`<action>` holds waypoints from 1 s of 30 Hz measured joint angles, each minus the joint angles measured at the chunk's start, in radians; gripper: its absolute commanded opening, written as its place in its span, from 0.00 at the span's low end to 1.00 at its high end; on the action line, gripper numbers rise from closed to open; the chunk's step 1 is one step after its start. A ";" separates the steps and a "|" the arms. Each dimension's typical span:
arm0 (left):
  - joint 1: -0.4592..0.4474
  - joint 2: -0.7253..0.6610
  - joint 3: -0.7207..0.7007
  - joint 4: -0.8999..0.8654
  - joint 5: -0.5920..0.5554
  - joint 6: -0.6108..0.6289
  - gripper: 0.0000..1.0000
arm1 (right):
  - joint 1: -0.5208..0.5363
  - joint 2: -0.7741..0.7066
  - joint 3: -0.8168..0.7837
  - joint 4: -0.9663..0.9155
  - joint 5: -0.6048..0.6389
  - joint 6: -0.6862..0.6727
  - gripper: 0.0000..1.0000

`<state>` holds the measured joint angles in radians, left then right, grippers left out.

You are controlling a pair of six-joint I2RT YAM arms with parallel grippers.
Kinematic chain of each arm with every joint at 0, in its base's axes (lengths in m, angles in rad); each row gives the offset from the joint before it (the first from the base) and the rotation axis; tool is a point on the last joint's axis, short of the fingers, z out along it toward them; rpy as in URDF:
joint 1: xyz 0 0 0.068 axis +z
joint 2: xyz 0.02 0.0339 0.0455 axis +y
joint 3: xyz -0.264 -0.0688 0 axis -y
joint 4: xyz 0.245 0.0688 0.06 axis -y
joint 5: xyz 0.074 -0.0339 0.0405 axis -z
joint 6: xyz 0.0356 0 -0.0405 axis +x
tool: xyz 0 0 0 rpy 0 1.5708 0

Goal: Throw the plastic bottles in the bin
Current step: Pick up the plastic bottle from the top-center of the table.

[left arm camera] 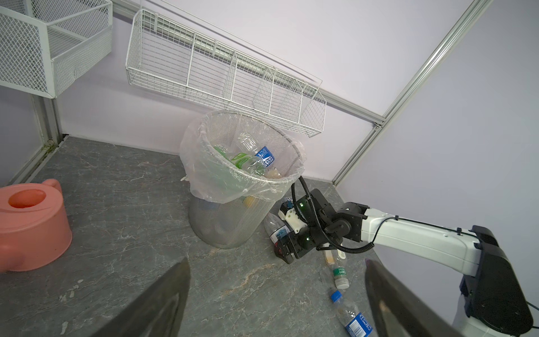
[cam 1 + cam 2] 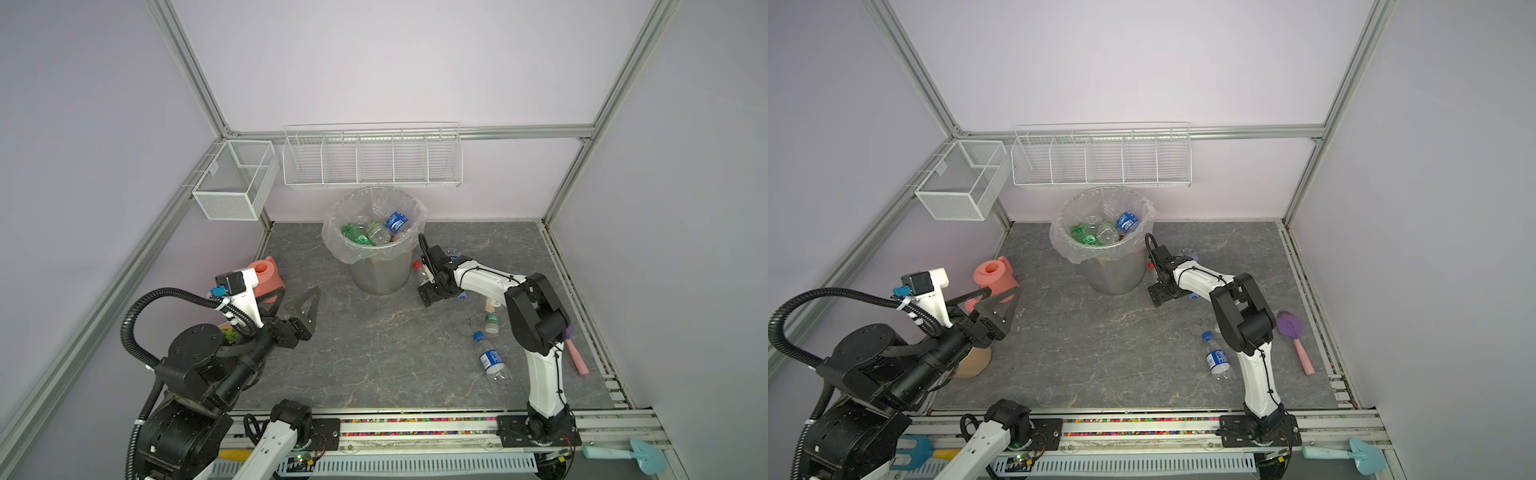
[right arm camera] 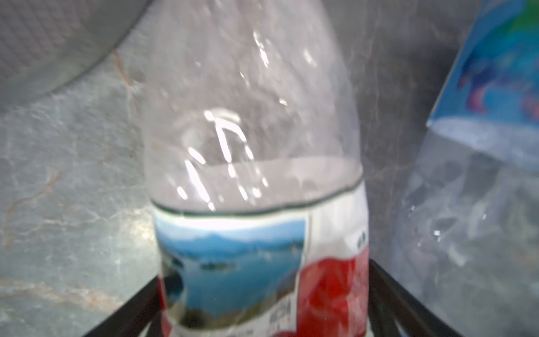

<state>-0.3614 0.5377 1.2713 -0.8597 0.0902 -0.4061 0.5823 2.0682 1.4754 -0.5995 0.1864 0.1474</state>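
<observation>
Plainly a pickup is in hand: the left gripper (image 2: 1003, 297) hangs wide open and empty, the bin (image 2: 376, 274) well ahead of its jaws. The right gripper (image 3: 264, 271) straddles a red-labelled bottle (image 3: 250, 146) lying between its wide-spread jaws — pinched or not, I cannot tell. Next, probably: close firmly, lift over the bin — then release.

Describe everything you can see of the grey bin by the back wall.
The bin is a round, tapered bucket of what looks like grey metal mesh. It stands upright on the marbled table near the back wall, below the long wire basket. A clear plastic bag lines it and folds over the rim. Inside lie several bottles, green and clear, one with a blue label. A red-capped bottle lies by its base; contact is unclear.
</observation>
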 measured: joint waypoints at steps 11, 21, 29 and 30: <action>0.000 -0.003 0.000 -0.008 -0.008 0.001 0.93 | 0.001 -0.075 -0.035 0.000 -0.019 0.013 0.58; 0.000 -0.006 0.000 -0.023 -0.015 0.011 0.93 | 0.012 -0.180 -0.111 0.000 -0.023 0.040 0.57; 0.000 -0.013 -0.004 -0.022 -0.015 0.019 0.93 | 0.043 -0.534 -0.174 -0.048 0.013 0.085 0.57; 0.000 -0.013 -0.006 -0.021 -0.015 0.019 0.93 | 0.043 -0.577 -0.169 -0.059 0.022 0.085 0.57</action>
<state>-0.3614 0.5243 1.2655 -0.8806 0.0750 -0.3874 0.6254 1.4910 1.3067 -0.6586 0.2085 0.2325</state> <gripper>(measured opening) 0.931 0.685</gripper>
